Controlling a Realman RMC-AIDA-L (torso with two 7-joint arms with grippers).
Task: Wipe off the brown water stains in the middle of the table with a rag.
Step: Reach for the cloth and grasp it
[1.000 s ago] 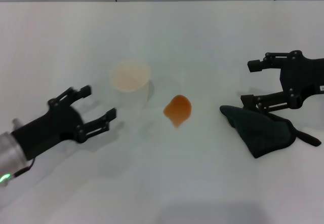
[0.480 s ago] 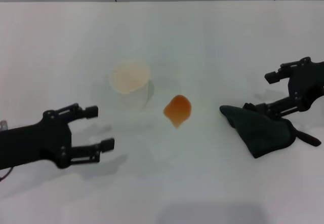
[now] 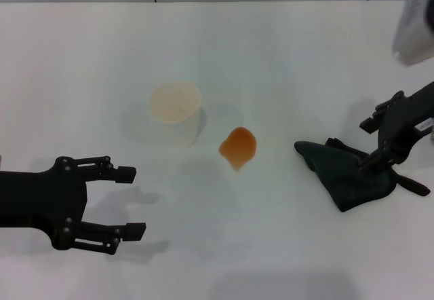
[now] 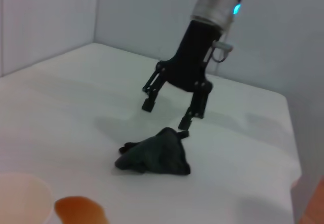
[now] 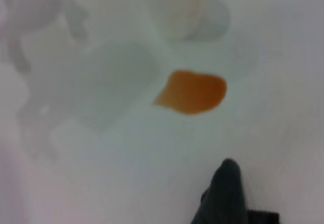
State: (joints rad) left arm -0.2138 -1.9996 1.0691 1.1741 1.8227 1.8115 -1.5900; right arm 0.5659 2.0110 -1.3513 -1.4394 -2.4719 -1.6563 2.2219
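Note:
The brown water stains form one orange-brown blotch in the middle of the white table, also seen in the left wrist view and the right wrist view. The dark rag lies crumpled to the right of it. My right gripper points down, open, at the rag's far right edge, one fingertip close to the cloth. My left gripper hovers open near the front left, holding nothing.
A white paper cup stands upright just left of the stain, and its base shows in the right wrist view. A wall runs along the table's far edge.
My left gripper has pulled back from the cup toward the front left. My right gripper has swung to the right and tipped downward over the rag's edge. Rag, stain and cup stayed put.

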